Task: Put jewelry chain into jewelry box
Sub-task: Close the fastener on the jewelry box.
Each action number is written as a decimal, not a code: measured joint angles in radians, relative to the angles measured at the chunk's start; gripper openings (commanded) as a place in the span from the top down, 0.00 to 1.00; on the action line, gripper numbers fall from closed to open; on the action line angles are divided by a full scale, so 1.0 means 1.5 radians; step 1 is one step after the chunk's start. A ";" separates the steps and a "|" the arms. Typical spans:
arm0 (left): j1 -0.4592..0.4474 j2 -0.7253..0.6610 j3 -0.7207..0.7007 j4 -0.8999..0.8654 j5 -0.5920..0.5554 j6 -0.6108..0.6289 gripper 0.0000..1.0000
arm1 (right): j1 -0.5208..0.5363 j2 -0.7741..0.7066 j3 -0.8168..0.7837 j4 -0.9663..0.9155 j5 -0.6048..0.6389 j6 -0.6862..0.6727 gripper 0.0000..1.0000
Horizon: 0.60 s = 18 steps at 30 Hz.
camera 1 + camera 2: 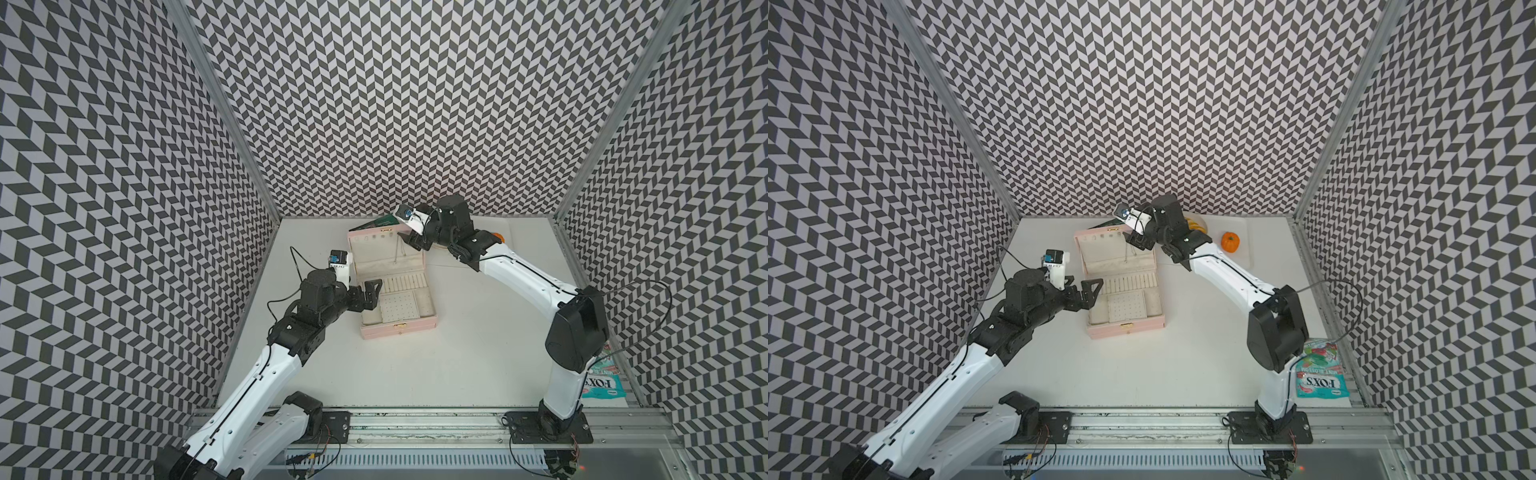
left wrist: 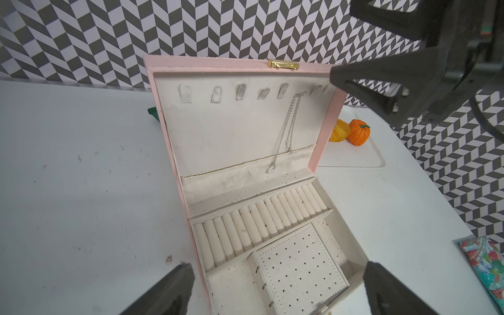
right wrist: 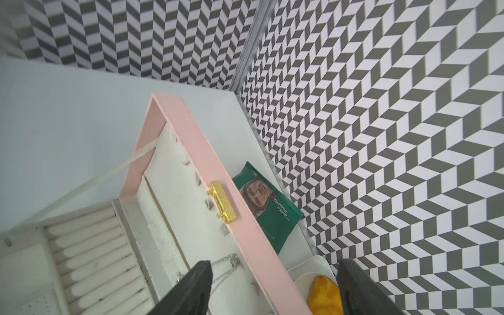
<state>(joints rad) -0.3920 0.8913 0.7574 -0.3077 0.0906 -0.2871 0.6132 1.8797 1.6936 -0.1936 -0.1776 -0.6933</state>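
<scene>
The pale pink jewelry box [image 1: 399,328] [image 1: 1127,332] stands open mid-table with its lid upright. The thin silver jewelry chain [image 2: 289,128] [image 1: 398,253] hangs from a hook inside the lid [image 2: 207,64], its small pendant down by the lid pocket. My right gripper [image 3: 274,263] [image 1: 411,241] is open at the lid's top corner. One finger is inside the lid beside the chain [image 3: 225,270] and the other is behind the pink rim [image 3: 191,141]. My left gripper [image 2: 276,266] [image 1: 371,296] is open over the left side of the base, holding nothing.
A green packet [image 3: 267,210] lies behind the lid against the back wall. At the back right, a white tray [image 1: 1246,257] holds an orange pumpkin [image 1: 1230,242] and a yellow item [image 1: 1196,224]. A candy bag [image 1: 1318,370] lies by the right wall.
</scene>
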 measured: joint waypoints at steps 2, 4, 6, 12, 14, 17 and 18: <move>0.000 0.000 0.000 0.000 0.000 0.000 0.00 | 0.000 0.007 0.000 -0.012 0.006 -0.022 0.24; 0.000 0.000 0.000 0.000 0.000 0.000 0.00 | 0.000 0.013 0.000 -0.014 0.013 -0.037 0.24; 0.000 0.000 0.000 0.000 0.000 0.000 0.00 | 0.000 0.019 0.002 -0.016 0.020 -0.050 0.25; 0.000 0.000 -0.003 0.000 0.000 0.000 0.00 | 0.000 0.037 0.024 -0.020 0.025 -0.069 0.29; 0.000 0.000 -0.003 0.000 0.000 0.000 0.00 | 0.000 0.040 0.027 -0.020 0.025 -0.072 0.30; 0.000 0.000 -0.003 0.000 0.000 0.000 0.00 | 0.000 0.048 0.033 -0.020 0.027 -0.076 0.31; 0.000 0.000 -0.003 0.000 0.000 0.000 0.00 | 0.000 0.052 0.034 -0.020 0.027 -0.077 0.31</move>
<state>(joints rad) -0.3920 0.8917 0.7528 -0.3073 0.0906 -0.2867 0.6132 1.9572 1.7439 -0.2237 -0.1375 -0.8085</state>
